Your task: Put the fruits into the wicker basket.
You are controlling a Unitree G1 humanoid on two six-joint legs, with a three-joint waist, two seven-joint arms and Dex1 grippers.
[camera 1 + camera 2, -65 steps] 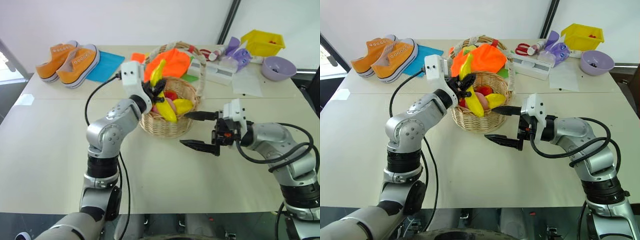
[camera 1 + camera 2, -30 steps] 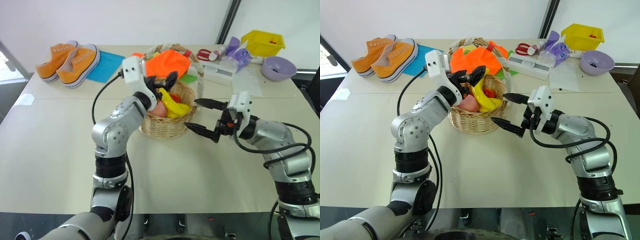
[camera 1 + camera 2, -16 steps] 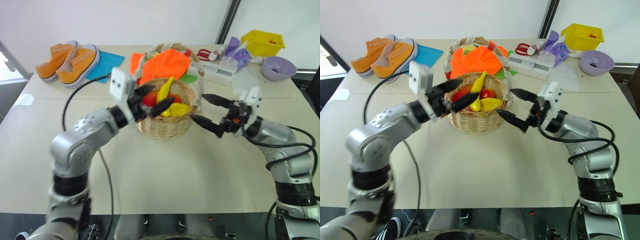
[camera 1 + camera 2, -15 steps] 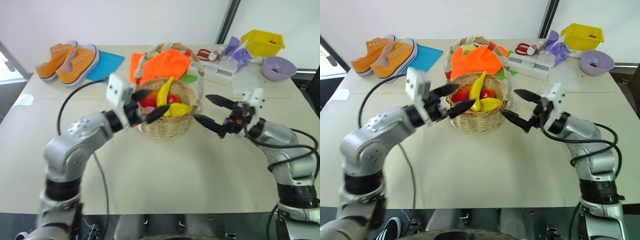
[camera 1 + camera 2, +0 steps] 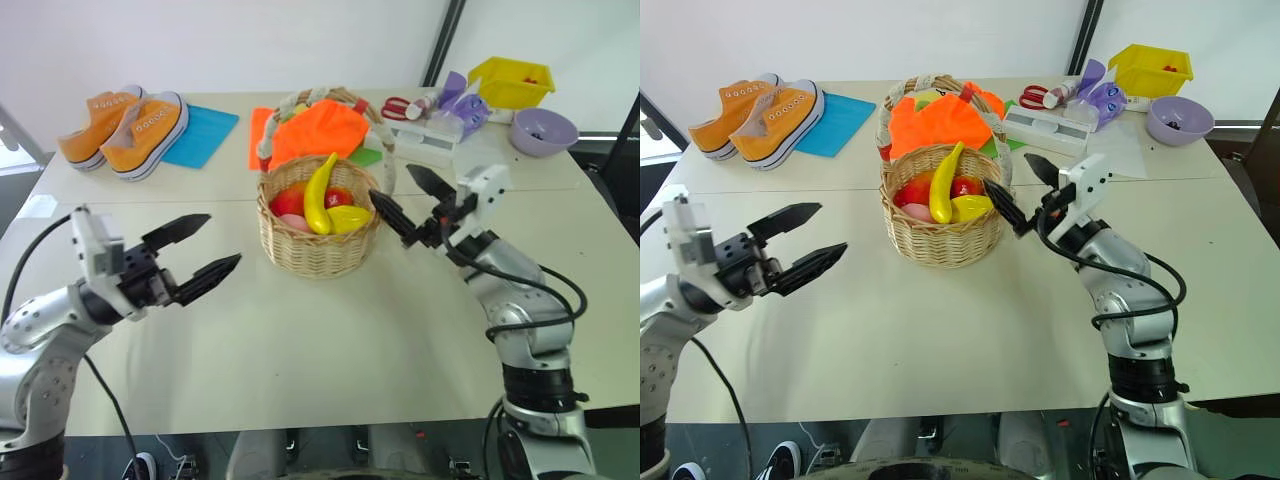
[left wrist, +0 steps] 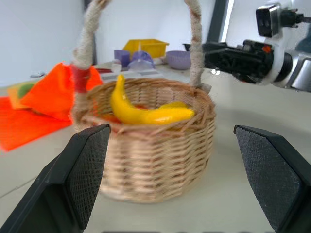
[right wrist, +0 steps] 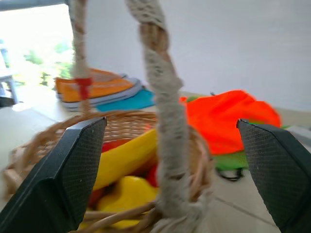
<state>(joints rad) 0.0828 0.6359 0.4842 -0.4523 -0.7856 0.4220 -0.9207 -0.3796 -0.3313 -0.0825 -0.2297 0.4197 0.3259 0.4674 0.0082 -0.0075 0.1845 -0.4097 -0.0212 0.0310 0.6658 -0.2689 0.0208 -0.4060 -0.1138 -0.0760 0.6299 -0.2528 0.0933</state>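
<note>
Fruits [image 5: 322, 199] sit piled in the wicker basket [image 5: 316, 243] at the middle of the table [image 5: 330, 340], the long banana [image 5: 320, 191] propped across red, peach and yellow pieces, and I see none lying loose on the tabletop, so I judge the loading done. At far left, a pair of orange sneakers [image 5: 122, 122] rests beside a blue mat [image 5: 200, 135], clear of the work. My left gripper [image 5: 196, 254] hovers near the left edge, well apart from the basket, fingers spread and empty. Behind the basket lies an orange cloth [image 5: 322, 130], just past the wrapped handle [image 5: 268, 143]. My right gripper [image 5: 410, 201] hangs just beside the basket's right rim, jaws wide, holding nothing; that handle is the one thing it could snag. Far right, scissors [image 5: 397, 105], a yellow bin [image 5: 510, 80] and a lilac bowl [image 5: 543, 130] stand out of the way.
</note>
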